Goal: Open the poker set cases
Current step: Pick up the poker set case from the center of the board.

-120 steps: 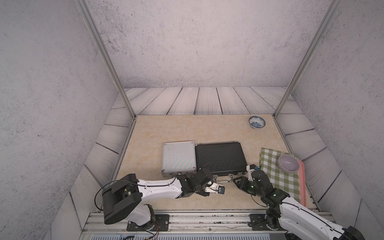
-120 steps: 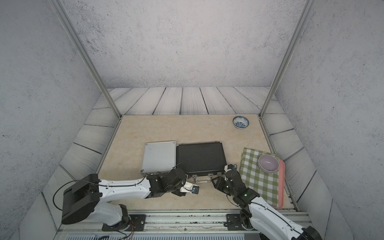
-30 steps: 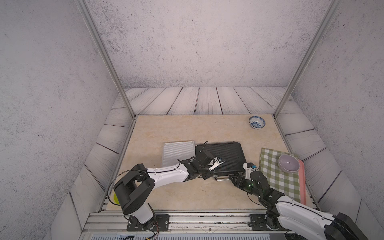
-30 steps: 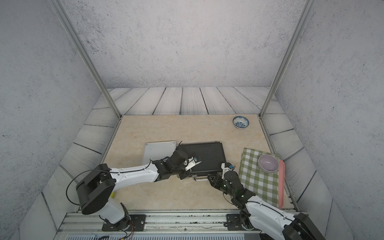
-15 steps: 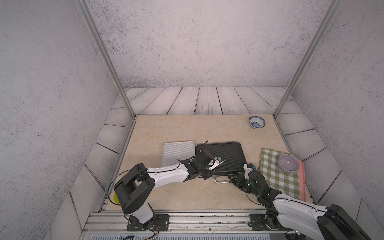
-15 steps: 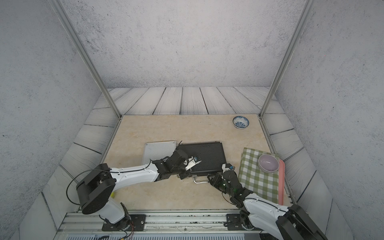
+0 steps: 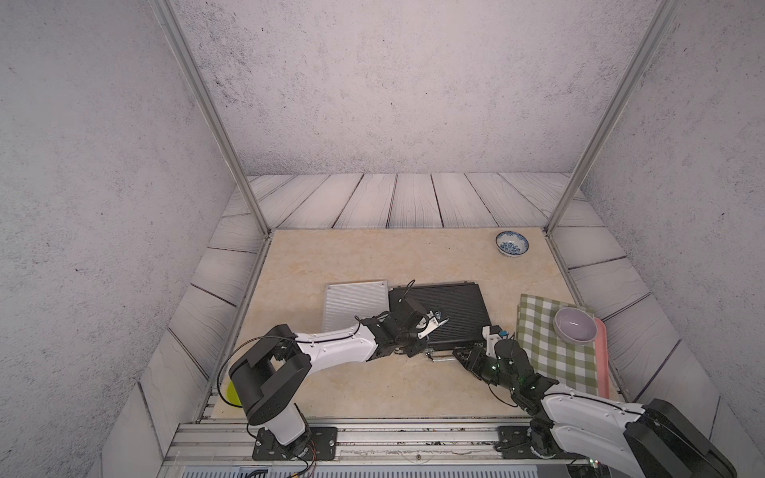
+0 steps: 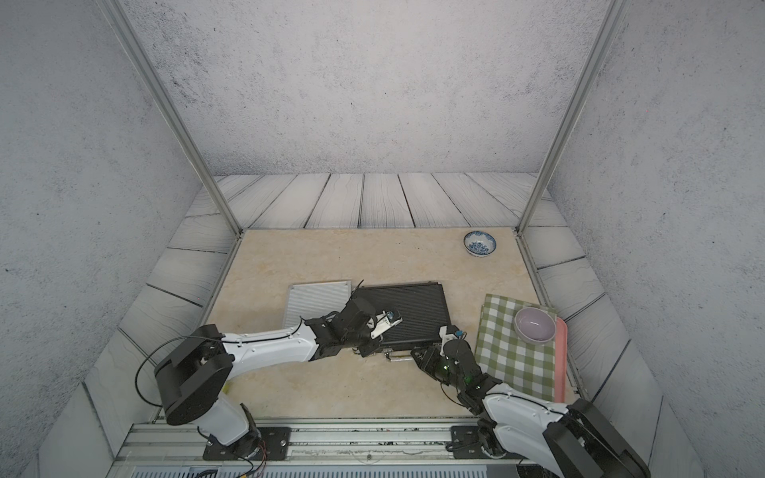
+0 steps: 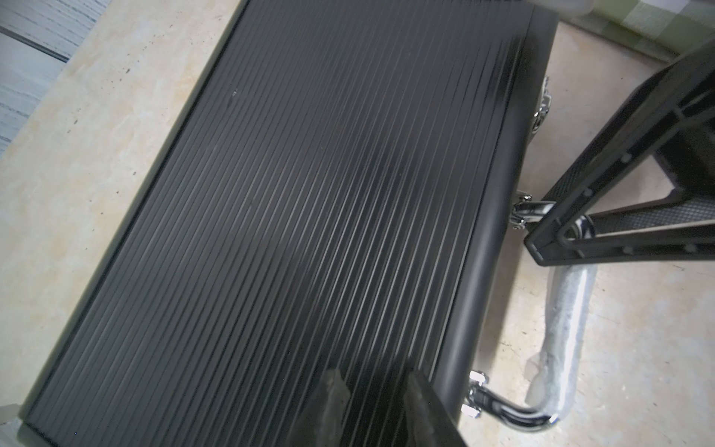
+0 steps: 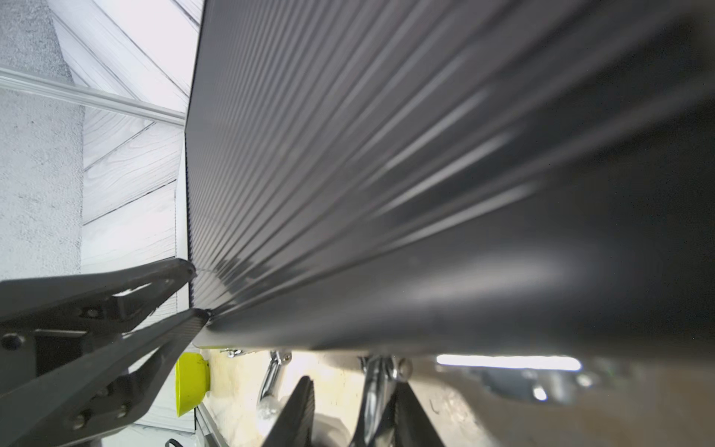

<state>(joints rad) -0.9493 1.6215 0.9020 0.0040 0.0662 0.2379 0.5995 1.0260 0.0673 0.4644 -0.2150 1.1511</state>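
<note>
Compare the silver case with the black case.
The silver case is smaller and pale; the black case is larger and dark. The left fingers are over the black case's lid and the right fingers straddle its handle; neither is at the silver case. Both lie flat, ribbed, shut, side by side.

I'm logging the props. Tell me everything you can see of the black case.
The black case is a flat, rectangular briefcase with a matte ribbed lid, rounded front rim, chrome latches and a chrome handle. It lies flat on the table, lid seemingly shut, right beside the silver case. The left gripper has its jaws at a front lid corner; the right gripper is at the handle.
</note>
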